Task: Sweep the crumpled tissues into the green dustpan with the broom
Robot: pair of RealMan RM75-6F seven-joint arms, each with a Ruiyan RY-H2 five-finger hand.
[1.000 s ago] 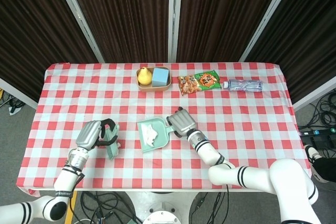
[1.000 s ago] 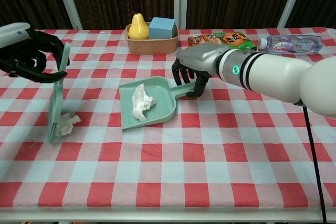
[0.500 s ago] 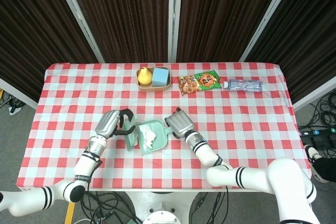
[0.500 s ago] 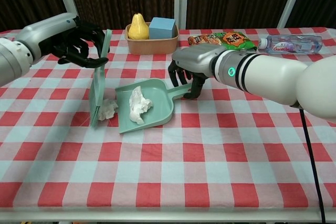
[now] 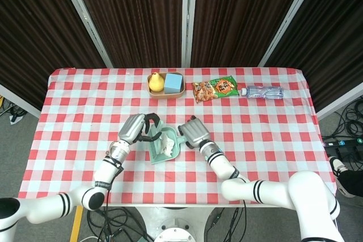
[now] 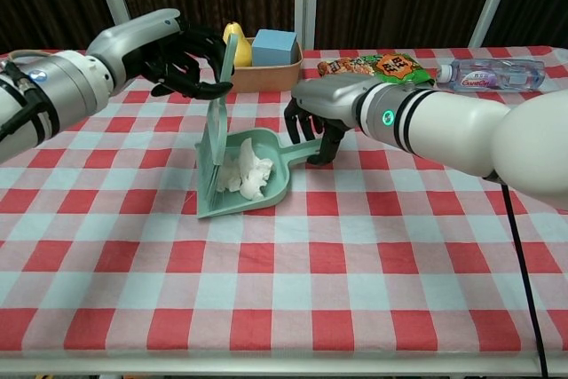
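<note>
A green dustpan [image 6: 271, 185] [image 5: 172, 152] lies mid-table with crumpled white tissues [image 6: 248, 171] [image 5: 165, 146] inside it. My right hand [image 6: 317, 114] [image 5: 192, 132] grips the dustpan's handle at its right end. My left hand [image 6: 185, 61] [image 5: 136, 128] holds the pale green broom [image 6: 213, 144] [image 5: 154, 142] upright by its handle. The broom's head stands at the dustpan's open left edge, against the tissues.
A brown tray [image 6: 255, 75] with a yellow pear [image 6: 233, 45] and a blue block [image 6: 273, 46] sits at the back. A snack bag [image 6: 374, 67] and a water bottle [image 6: 490, 74] lie to the back right. The red checked cloth covers the table [image 6: 355, 290].
My left hand has swept the broom rightward across the cloth, pushing the loose tissue into the dustpan. The right hand kept hold of the handle and shifted the dustpan only slightly.
</note>
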